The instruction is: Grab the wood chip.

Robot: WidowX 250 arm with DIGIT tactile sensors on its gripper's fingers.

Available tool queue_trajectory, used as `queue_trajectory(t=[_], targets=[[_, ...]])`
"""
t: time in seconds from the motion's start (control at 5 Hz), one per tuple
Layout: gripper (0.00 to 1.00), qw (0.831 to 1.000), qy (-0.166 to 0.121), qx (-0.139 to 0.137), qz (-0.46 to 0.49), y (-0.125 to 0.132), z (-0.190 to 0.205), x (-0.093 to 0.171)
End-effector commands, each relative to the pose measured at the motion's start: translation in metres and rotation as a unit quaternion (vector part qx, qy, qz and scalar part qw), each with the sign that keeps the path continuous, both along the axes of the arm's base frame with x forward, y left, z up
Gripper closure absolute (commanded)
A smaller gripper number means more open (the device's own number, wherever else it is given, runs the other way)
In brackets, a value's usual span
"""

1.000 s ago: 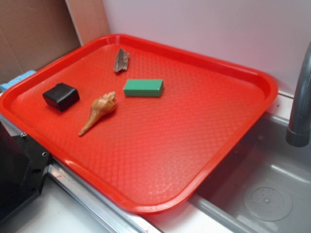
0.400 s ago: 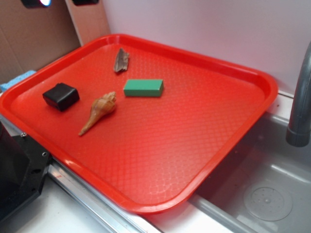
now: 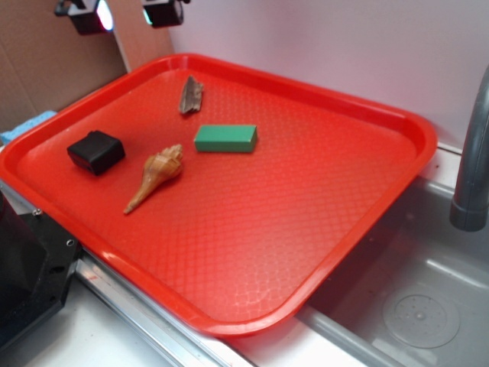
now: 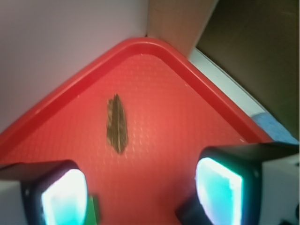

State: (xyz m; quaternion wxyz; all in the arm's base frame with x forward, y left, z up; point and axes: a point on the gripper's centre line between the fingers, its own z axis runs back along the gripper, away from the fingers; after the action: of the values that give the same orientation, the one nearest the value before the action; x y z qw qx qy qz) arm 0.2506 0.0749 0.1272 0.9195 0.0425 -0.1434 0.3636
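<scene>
The gripper (image 3: 126, 14) sits at the upper left of the exterior frame, only its two tips showing, cut off by the top edge. The jaws stand spread apart with nothing between them. In the wrist view its pale glowing fingertips (image 4: 63, 196) fill the lower left and lower right corners.

A mock kitchen set up as a test bench: a grey sink (image 3: 412, 306) with a faucet (image 3: 472, 153), a red tray (image 3: 367, 222) across it, cardboard (image 3: 46, 53) propped behind.
</scene>
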Motion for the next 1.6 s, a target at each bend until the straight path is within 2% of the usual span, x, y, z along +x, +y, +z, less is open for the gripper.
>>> queue_trajectory(t=[0.0, 0.2, 0.6, 0.8, 1.0, 1.4], targets=[[0.00, 0.999, -0.034, 0.011, 0.035, 0.021, -0.038, 0.036], [0.00, 0.998, -0.038, 0.013, 0.046, 0.025, -0.056, 0.048], [0.00, 0.998, -0.025, 0.017, 0.051, 0.028, -0.087, 0.064], [1.00, 0.999, -0.029, 0.011, 0.043, 0.029, -0.096, 0.068], [1.00, 0.998, -0.037, 0.006, 0.055, 0.031, -0.097, 0.067], [1.00, 0.996, -0.034, 0.019, 0.075, 0.036, -0.089, 0.065]])
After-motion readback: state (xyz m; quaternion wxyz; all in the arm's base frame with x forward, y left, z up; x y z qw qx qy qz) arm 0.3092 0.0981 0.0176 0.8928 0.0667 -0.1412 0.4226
